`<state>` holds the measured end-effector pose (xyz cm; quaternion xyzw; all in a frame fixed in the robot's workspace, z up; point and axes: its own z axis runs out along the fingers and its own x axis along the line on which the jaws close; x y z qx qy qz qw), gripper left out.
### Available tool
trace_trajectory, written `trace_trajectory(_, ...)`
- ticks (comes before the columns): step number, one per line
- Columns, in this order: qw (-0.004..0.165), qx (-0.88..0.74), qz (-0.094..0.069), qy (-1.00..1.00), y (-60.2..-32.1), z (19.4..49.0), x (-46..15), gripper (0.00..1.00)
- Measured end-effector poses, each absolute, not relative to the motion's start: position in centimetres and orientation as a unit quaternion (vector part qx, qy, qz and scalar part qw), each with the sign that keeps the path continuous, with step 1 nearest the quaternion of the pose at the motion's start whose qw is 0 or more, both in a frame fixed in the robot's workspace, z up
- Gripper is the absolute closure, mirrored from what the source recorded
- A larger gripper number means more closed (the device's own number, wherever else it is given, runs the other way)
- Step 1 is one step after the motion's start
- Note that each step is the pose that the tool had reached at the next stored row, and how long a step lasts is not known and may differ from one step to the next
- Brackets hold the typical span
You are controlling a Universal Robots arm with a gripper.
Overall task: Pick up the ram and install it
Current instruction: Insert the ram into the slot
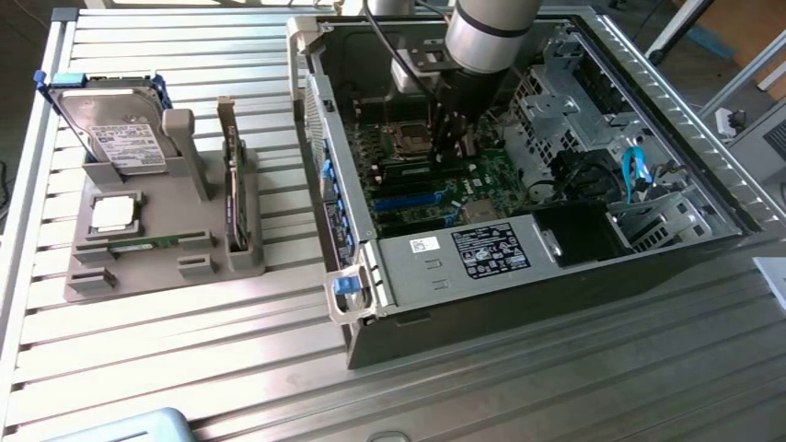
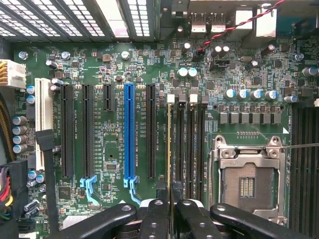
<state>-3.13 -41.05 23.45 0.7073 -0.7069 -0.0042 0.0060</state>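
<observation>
The tool [image 2: 170, 214] is narrow and pinches the thin ram [image 2: 169, 149] on both sides. The ram lines up with the slot farthest from the socket [image 2: 247, 184]. The case [image 1: 491, 318] walls leave room around the arm.

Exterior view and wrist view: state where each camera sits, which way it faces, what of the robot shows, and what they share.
Exterior view: high beside the table, looking down into the open computer case; the arm shows, reaching in.
Wrist view: on the wrist, facing the motherboard; the gripper shows, shut on the ram.
Shared: the motherboard and its processor socket.
</observation>
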Motion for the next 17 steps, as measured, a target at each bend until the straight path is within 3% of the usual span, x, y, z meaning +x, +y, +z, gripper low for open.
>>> trace_trajectory(17,0.006,0.704,-0.004,-0.710,-40.96,23.35,-2.97,0.87)
